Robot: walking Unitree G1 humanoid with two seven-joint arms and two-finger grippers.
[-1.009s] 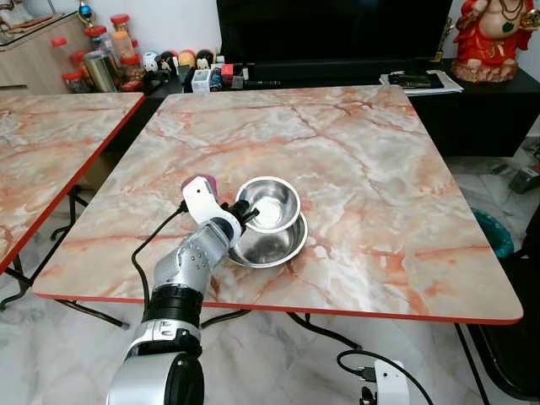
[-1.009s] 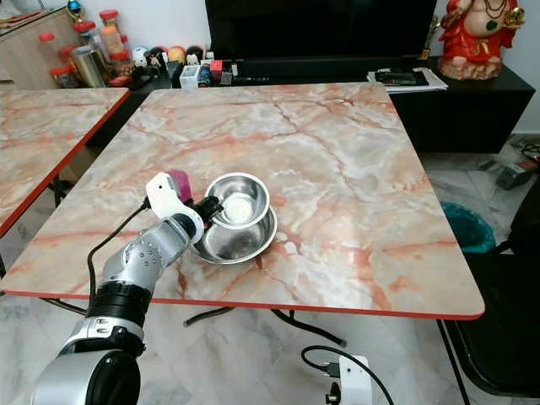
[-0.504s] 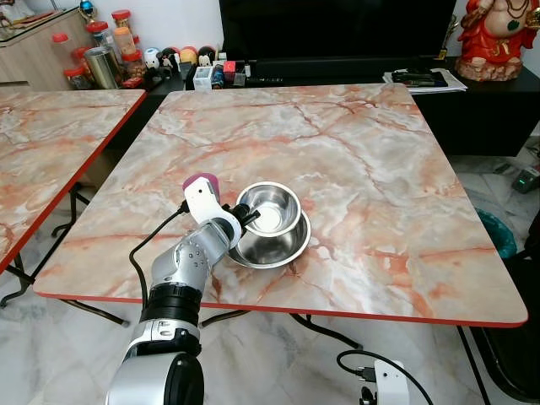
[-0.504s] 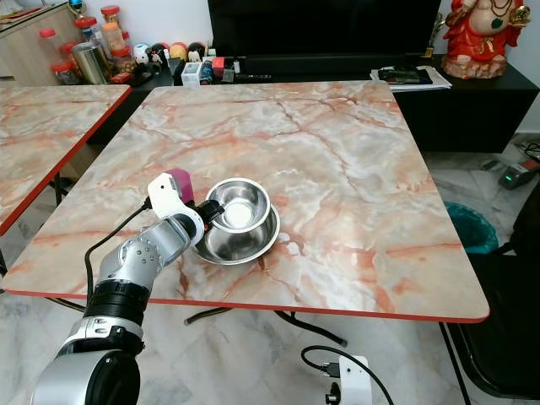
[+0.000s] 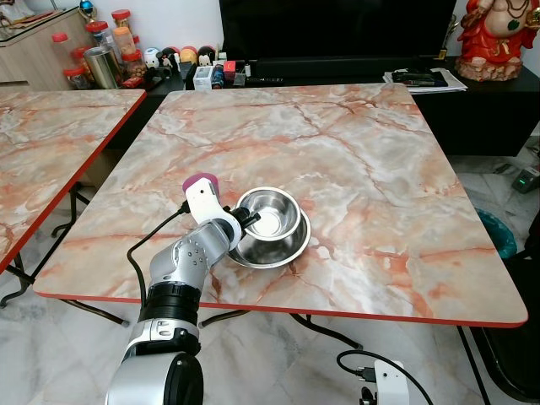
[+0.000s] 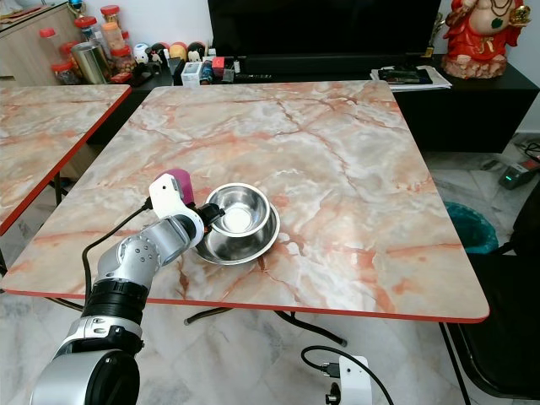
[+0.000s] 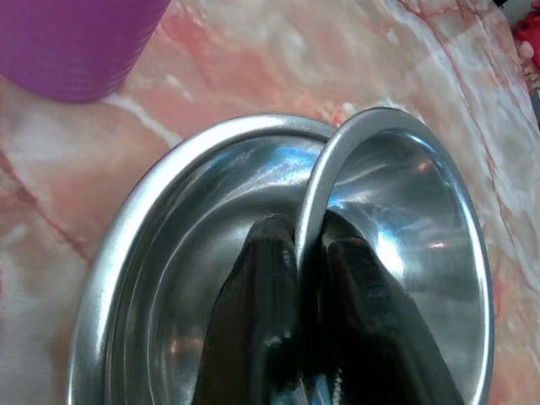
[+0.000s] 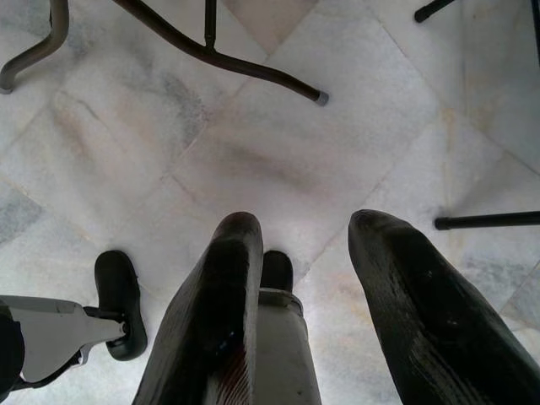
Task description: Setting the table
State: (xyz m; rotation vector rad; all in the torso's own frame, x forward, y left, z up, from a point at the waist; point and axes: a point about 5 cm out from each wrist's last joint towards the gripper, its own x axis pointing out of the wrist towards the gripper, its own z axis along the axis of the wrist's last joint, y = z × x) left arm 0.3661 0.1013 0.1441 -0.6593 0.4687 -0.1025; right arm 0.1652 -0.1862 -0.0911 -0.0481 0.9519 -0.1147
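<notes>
left pincer [image 7: 297, 253] pinches the rim of a small steel bowl [image 5: 268, 213], tilted just over a larger steel bowl [image 5: 274, 247] near the marble table's [image 5: 380, 186] front edge; right pincer [image 8: 299, 253] hangs open above the floor.

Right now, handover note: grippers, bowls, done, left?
Left gripper: jaws pinched on the rim of the small steel bowl, one finger inside, one outside.
Right gripper: open, hanging idle over the floor.
The small bowl is held tilted just over the large steel bowl near the marble table's front edge; purple cup beside them.
Done: rim gripped.
Left: lower the small bowl into the large one, let go.
</notes>
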